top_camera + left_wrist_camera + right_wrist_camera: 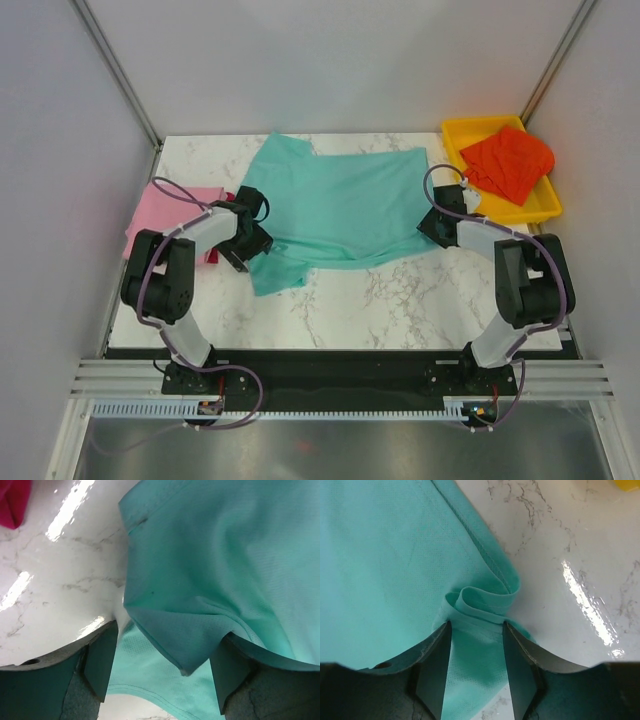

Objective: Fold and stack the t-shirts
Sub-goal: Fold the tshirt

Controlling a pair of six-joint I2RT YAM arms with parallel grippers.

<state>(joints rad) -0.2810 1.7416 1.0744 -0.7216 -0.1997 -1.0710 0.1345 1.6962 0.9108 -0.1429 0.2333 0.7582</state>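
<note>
A teal t-shirt [345, 205] lies spread flat across the middle of the marble table. My left gripper [243, 246] sits at its left edge by the sleeve, jaws open, and a folded teal corner [195, 650] hangs loose between the fingers [100, 665]. At the shirt's lower right corner my right gripper [433, 226] stands open over a rolled teal hem [485, 602], which lies just beyond the fingertips [437, 665]. At the far left lies a pink t-shirt [165, 212] with a crimson one [12, 500] showing beside it. An orange-red t-shirt [507, 160] lies crumpled in the tray.
The yellow tray [468, 126] sits at the back right corner. Bare marble [400, 290] shows in front of the teal shirt. Grey walls and frame posts close in the table on three sides.
</note>
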